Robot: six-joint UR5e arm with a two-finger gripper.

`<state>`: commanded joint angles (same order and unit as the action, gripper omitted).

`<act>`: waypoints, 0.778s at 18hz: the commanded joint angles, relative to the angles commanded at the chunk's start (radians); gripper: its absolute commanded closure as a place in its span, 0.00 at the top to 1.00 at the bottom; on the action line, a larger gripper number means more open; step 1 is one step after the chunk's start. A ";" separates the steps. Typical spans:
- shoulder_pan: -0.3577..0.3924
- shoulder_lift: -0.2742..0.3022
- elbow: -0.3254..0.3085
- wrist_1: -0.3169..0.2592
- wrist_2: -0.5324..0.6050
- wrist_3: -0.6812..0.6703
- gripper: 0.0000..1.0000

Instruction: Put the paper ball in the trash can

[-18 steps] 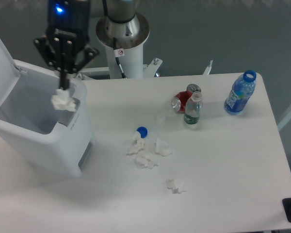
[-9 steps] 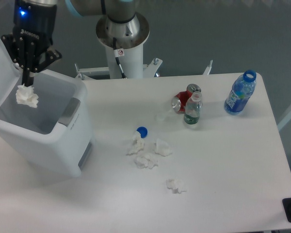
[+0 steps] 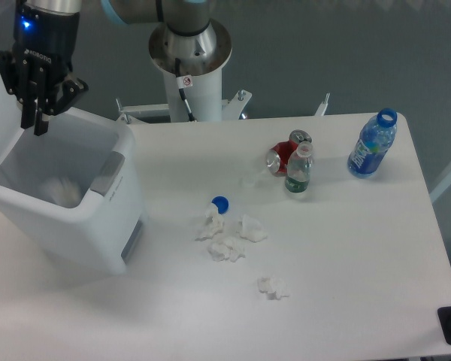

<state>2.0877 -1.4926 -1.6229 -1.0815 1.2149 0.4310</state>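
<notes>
Closest to me on the table (image 3: 346, 248) sits a lone wad (image 3: 270, 286), then a cluster of three more wads (image 3: 227, 235) with a blue cap (image 3: 220, 203) at their far edge; none of that has shifted over the last second. Further back stand a small bottle (image 3: 298, 170) beside a tipped red can (image 3: 286, 153), and a blue bottle (image 3: 373, 144) off toward the far right corner. The change is all at the left. A moment ago the gripper (image 3: 39, 120) hung over the bin (image 3: 75, 203) with a ball pinched at its tips; now the tips are bare, and a pale blur, the ball (image 3: 60, 189), is still falling inside the bin. So it has been let go and dropped in. The fingers look close together from here, and I can't honestly tell how far they've parted. The lid (image 3: 1, 113) stands up behind the gripper. To my eye this ball is as good as delivered; the arm only needs to lift clear, and four wads remain on the table.
</notes>
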 joint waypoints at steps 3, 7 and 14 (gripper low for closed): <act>0.014 -0.002 0.000 0.003 0.005 0.002 0.75; 0.087 -0.003 -0.005 0.006 0.008 0.109 1.00; 0.132 -0.009 0.006 0.012 0.129 0.110 1.00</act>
<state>2.2196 -1.5017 -1.6168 -1.0692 1.3435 0.5415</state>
